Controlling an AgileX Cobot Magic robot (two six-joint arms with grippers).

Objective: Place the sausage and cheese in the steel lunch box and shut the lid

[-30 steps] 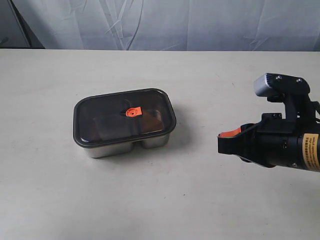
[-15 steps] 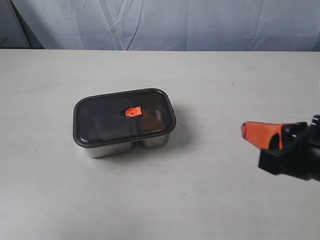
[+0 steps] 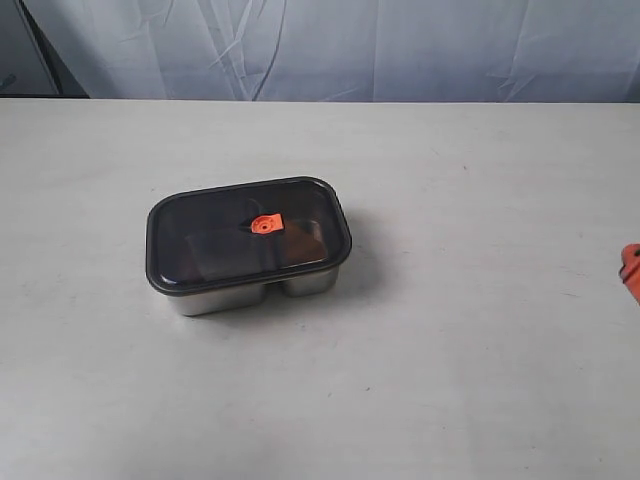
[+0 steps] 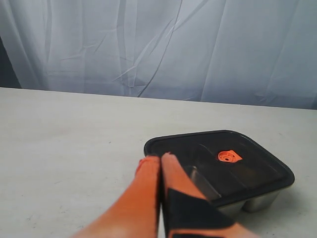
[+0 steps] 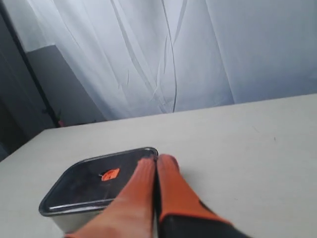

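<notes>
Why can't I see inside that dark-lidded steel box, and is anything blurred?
Exterior view: the dark smoky translucent lid dims everything in the shiny steel lunch box. Left wrist view: the orange left gripper blurs up close. Right wrist view: the right gripper likewise.

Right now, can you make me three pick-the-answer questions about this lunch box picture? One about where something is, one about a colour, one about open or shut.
1. Where is the lid? A. on the steel lunch box B. on the floor C. up in the air
2. What colour is the small tab at the lid's middle? A. green B. orange C. blue
3. How is the left gripper? A. wide open B. shut, holding nothing C. shut on the lid
Answers: 1 A, the lid covers the box top. 2 B, the tab is bright orange. 3 B, its fingers press together, empty.
</notes>
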